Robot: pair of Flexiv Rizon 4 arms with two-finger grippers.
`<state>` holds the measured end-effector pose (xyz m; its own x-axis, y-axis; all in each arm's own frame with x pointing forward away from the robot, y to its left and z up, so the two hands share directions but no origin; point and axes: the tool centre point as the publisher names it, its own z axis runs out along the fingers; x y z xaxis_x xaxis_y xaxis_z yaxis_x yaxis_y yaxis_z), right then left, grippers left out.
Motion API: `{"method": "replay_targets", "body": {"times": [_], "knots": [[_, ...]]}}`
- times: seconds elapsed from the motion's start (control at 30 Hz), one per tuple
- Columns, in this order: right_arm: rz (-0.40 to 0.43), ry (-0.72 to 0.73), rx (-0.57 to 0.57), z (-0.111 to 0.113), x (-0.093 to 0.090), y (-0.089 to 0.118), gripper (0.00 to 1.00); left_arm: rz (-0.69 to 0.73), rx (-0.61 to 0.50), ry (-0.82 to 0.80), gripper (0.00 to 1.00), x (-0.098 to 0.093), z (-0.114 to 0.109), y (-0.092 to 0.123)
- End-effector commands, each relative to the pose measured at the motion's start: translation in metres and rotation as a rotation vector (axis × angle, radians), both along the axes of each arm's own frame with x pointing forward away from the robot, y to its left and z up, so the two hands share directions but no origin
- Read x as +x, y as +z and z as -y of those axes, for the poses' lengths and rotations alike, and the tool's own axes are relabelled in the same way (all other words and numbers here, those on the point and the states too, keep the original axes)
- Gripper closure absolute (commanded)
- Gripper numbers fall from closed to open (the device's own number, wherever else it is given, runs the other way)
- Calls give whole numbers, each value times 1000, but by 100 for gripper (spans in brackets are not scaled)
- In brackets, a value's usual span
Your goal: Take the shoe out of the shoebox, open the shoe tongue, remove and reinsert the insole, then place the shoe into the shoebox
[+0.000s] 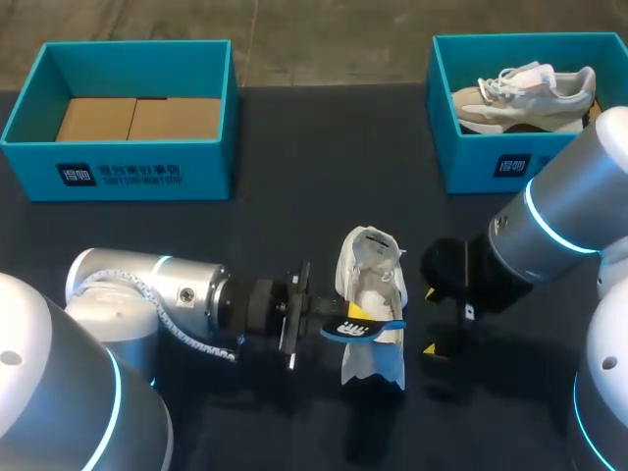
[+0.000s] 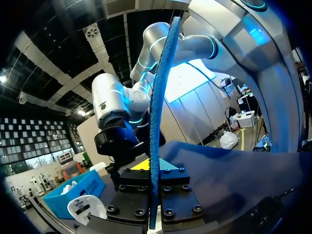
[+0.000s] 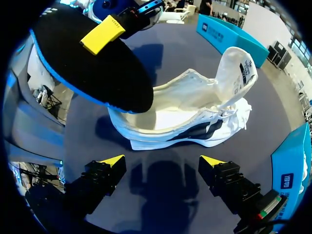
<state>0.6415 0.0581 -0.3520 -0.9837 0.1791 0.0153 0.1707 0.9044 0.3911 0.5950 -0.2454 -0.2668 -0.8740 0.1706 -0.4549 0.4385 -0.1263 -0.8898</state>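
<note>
While the left tool [image 1: 353, 321] clenches the insole [image 1: 385, 326] over the white sneaker [image 1: 371, 280], the released right tool [image 3: 163, 163] should brace its side.

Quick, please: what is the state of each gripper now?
Left gripper: closed, holding the insole.
Right gripper: open, holding nothing.

The insole [image 3: 92, 63] has a matt black top, like fine foam, and a rough blue edge. The shoe [image 3: 195, 112] looks like white cloth, smooth and dull inside. The worktop [image 1: 294, 226] is dark and matt. The left shoebox [image 1: 211, 167] and the right shoebox [image 1: 471, 167] are matt teal cardboard. The left arm [image 1: 147, 285] has a silvery, slightly glossy shell.
</note>
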Motion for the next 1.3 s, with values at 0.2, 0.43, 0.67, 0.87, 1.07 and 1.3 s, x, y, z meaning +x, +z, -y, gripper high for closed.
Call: {"method": "replay_targets", "body": {"times": [0.2,0.43,0.67,0.87,1.07,1.3], "knots": [[3,-2,-1,-1,-1,-1,0,1,22,38,100,2,-1,-3],[3,-2,-1,-1,-1,-1,0,-3,34,67,100,6,-3,-7],[3,-2,-1,-1,-1,-1,0,-14,44,101,100,10,-7,-13],[3,-2,-1,-1,-1,-1,0,-17,47,121,100,13,-8,-17],[3,-2,-1,-1,-1,-1,0,-25,52,136,100,17,-8,-20],[3,-2,-1,-1,-1,-1,0,-30,62,150,100,21,-8,-24]]}}
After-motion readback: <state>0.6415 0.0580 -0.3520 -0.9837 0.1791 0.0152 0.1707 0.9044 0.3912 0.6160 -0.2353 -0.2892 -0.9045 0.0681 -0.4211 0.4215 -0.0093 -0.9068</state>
